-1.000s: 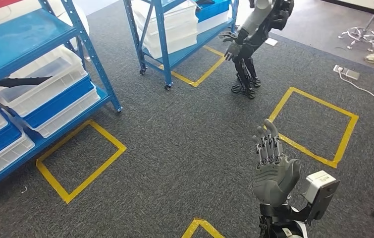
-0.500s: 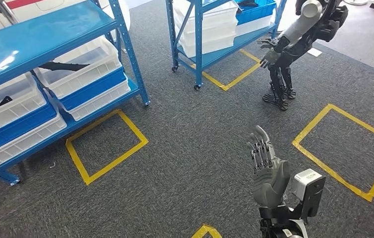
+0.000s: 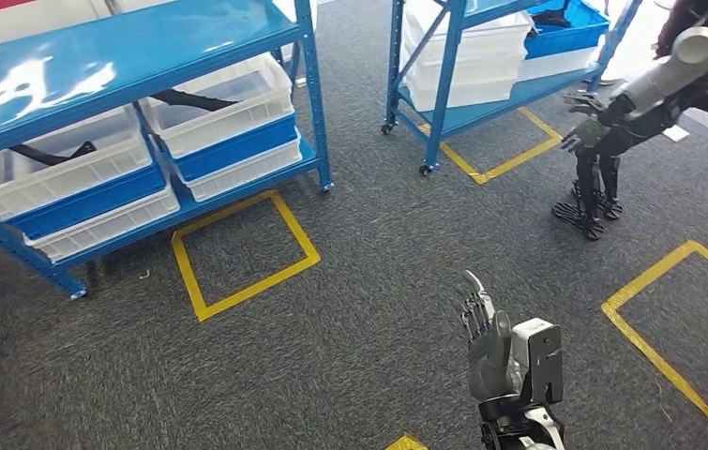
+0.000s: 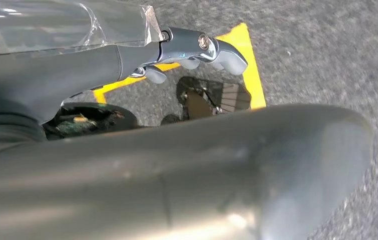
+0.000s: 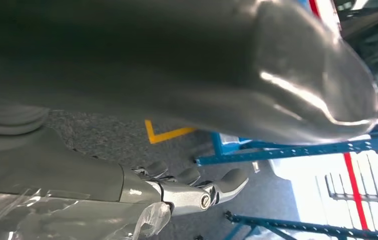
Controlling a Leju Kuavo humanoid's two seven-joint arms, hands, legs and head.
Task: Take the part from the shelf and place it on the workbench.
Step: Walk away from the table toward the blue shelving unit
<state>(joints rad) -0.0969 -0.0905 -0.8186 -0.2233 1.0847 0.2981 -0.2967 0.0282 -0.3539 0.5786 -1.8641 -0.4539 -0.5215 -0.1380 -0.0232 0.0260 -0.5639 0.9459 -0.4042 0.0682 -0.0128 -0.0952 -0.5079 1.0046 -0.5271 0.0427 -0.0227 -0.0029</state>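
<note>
Black parts lie in white bins on the blue shelf (image 3: 143,56) at the upper left: one long black part (image 3: 195,97) in the right-hand bin, another black part (image 3: 45,152) in the bin to its left. My right hand (image 3: 486,337) is raised low in the middle of the head view, fingers straight and apart, holding nothing, far from the shelf. In the right wrist view the right hand (image 5: 176,75) is empty, its fingers (image 5: 192,192) stretched out. My left hand (image 4: 151,165) hangs over the carpet with its fingers (image 4: 197,47) extended and nothing in them.
A second blue shelf (image 3: 509,94) with white and blue bins stands at the upper middle. Another humanoid robot (image 3: 631,112) stands beside it at the right. Yellow tape squares (image 3: 242,253) mark the grey carpet in front of the shelves.
The camera has turned, so the shelves and the other robot slid to the right in the picture. My right hand has sunk a little and turned edge-on.
</note>
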